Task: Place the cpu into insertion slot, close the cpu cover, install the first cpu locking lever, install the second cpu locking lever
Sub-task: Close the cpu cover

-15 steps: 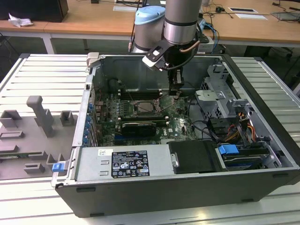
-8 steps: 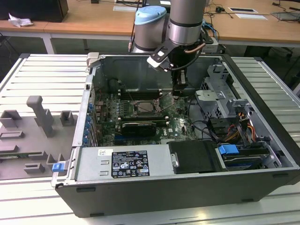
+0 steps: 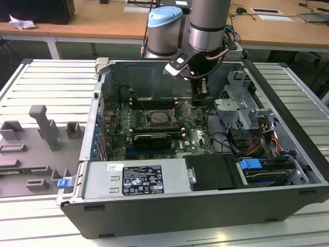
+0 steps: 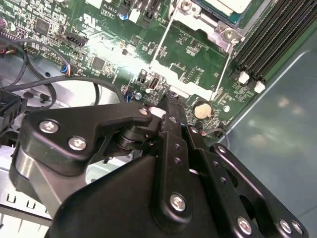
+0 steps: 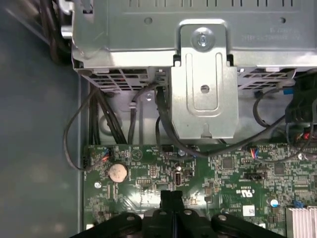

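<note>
Gripper [image 3: 201, 100] sat low over the motherboard [image 3: 201, 138], at the exterior view's right of the insertion slot [image 3: 162, 116]. Its fingertips [image 5: 167, 198] were pressed together with nothing pinched. Cpu [image 4: 227, 4] looked seated flat and face up under the cpu cover [image 4: 217, 29]; it was square, so no real long axis. Likely a lever step: one locking lever [image 4: 224, 67], a thin rod, ran lengthwise from the slot corner toward the fingertips, free end nearest them. Best pushed near that end, down and under its catch, without scraping board parts.
</note>
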Controlling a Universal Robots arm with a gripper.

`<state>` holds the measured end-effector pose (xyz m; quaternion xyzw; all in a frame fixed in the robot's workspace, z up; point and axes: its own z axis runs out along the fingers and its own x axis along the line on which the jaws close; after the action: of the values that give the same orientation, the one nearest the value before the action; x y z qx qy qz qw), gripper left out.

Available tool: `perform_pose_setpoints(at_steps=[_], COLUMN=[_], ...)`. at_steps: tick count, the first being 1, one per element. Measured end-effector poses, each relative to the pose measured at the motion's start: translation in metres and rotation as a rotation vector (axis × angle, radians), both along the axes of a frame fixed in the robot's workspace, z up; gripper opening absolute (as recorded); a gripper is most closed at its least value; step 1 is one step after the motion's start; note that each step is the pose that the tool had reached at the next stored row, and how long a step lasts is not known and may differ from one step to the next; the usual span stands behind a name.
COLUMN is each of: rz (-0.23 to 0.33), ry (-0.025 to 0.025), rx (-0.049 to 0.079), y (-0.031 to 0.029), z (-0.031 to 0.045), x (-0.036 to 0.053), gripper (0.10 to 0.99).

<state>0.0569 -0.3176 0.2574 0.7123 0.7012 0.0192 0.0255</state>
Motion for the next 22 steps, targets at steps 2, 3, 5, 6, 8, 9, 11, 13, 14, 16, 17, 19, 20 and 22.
perform_pose_setpoints(at_steps=[2, 3, 5, 6, 8, 9, 11, 13, 14, 16, 17, 19, 20, 22], rz=[0.000, 0.000, 0.000, 0.000, 0.000, 0.000, 0.000, 0.000, 0.000, 0.001, 0.001, 0.001, 0.001, 0.001], ry=[0.0008, 0.0010, 0.0025, 0.0033, 0.0069, 0.0090, 0.0323, 0.0417, 0.0417, 0.0417, 0.0417, 0.0417, 0.0419, 0.0416], rx=[0.000, 0.000, 0.000, 0.000, 0.000, 0.000, 0.000, 0.000, 0.000, 0.000, 0.000, 0.000, 0.000, 0.000], y=[0.0000, 0.0000, 0.0000, 0.0000, 0.0000, 0.0000, 0.0000, 0.0000, 0.0000, 0.0000, 0.0000, 0.0000, 0.0000, 0.0001], z=[-0.0015, -0.0019, -0.0036, -0.0044, -0.0067, -0.0073, -0.0087, -0.0096, -0.0097, -0.0097, -0.0097, -0.0098, -0.0098, -0.0096], x=[0.0026, 0.0031, 0.0047, 0.0051, 0.0054, 0.0054, 0.0055, 0.0054, 0.0047, 0.0038, 0.0030, 0.0016, 0.0008, 0.0000], gripper=[0.106, 0.106, 0.106, 0.106, 0.106, 0.106, 0.106, 0.106, 0.106, 0.106, 0.106, 0.106, 0.106, 0.106])
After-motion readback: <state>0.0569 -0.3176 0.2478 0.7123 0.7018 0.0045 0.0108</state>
